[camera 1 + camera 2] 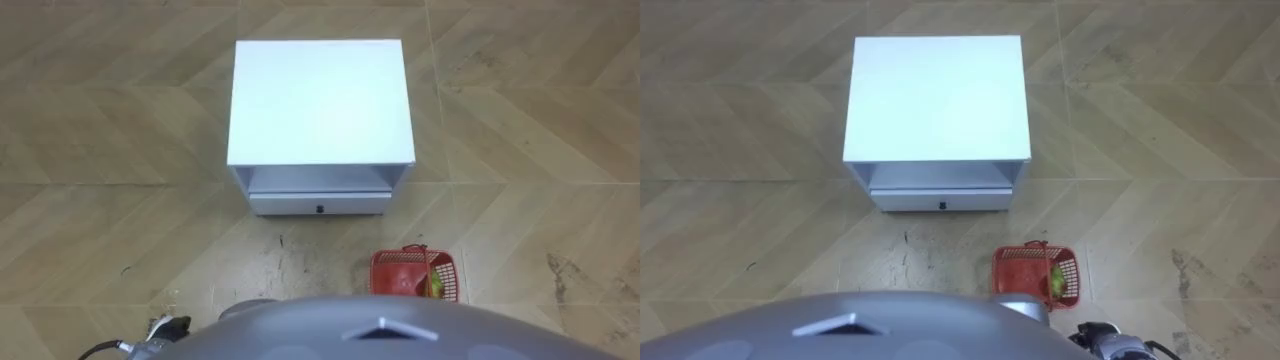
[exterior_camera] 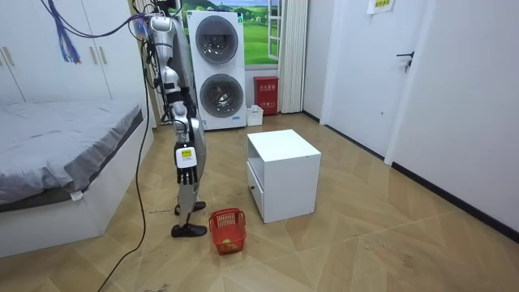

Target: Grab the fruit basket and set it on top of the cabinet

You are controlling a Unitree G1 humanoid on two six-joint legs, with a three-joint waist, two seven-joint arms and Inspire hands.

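Here the approach step is in hand: the fruit basket (image 1: 415, 272) sits on the floor (image 1: 520, 150) by the robot's right foot, ungrasped. The right hand (image 2: 186, 162) hangs with fingers straight and empty; the left hand (image 1: 165, 326) looks empty too, but its fingers cannot be read. The next move likely calls for bending low. A white cabinet (image 1: 320, 100) stands ahead, apart from the basket.

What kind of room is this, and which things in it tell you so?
Probably a home bedroom with a laundry corner: a bed, two stacked laundry machines, and a white bedside cabinet.
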